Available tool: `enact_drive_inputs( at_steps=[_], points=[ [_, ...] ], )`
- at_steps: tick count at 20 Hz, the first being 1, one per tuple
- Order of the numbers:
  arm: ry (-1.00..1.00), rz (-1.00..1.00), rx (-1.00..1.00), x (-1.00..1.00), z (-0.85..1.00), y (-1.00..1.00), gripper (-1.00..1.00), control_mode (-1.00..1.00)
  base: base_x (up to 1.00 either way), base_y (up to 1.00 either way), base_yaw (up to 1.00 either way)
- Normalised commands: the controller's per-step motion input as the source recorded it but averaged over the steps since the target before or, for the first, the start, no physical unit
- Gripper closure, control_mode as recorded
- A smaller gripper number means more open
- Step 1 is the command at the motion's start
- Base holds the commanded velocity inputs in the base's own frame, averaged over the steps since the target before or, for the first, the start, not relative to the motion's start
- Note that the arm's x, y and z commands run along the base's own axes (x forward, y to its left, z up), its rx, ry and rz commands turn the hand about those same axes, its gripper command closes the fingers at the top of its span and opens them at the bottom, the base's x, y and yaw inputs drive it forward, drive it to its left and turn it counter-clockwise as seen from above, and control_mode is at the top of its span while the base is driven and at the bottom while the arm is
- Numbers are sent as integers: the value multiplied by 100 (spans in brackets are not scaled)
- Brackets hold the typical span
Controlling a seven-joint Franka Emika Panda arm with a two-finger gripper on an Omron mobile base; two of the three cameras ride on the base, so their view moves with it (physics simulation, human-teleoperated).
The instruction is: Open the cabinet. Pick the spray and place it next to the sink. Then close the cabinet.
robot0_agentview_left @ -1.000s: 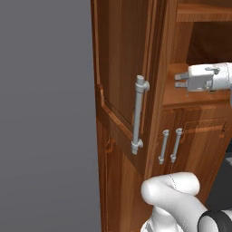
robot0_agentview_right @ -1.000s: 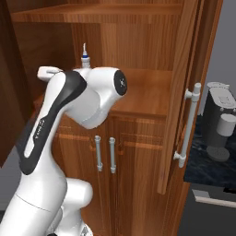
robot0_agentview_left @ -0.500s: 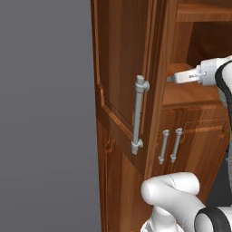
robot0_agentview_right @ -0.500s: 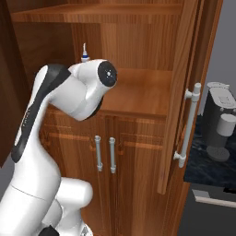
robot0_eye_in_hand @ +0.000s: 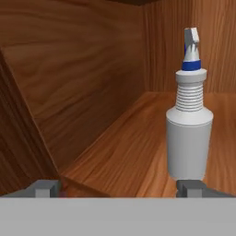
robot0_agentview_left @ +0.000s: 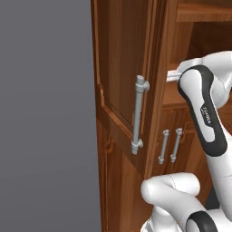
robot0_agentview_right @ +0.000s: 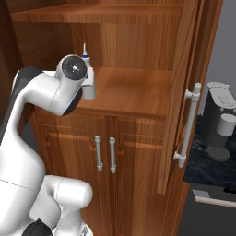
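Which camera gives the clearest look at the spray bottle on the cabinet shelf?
The hand view: the spray stands upright on the shelf, whole from base to nozzle. The right base view shows just part of it beside the arm.

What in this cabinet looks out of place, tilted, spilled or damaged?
Nothing stands out. The slim white spray bottle with blue collar stands upright on the reddish-brown wooden shelf, with no spill around it. Both tall panelled doors are swung open and look intact. The open claw points at the bottle, a little off-centre.
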Motion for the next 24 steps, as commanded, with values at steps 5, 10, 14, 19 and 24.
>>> enact_drive_inputs(
  at_steps=[5, 10, 14, 19, 24],
  points=[
    [7, -15, -8, 30, 0, 0, -100, -100, 0, 0, 0],
    [2, -4, -3, 9, 0, -5, -100, -100, 0, 0, 0],
    [0, 0, 0, 4, 0, -11, -100, -100, 0, 0, 0],
    [0, 0, -3, 21, 0, -4, -100, -100, 0, 0, 0],
    [0, 0, -4, 38, 0, -1, -100, -100, 0, 0, 0]
  ],
)
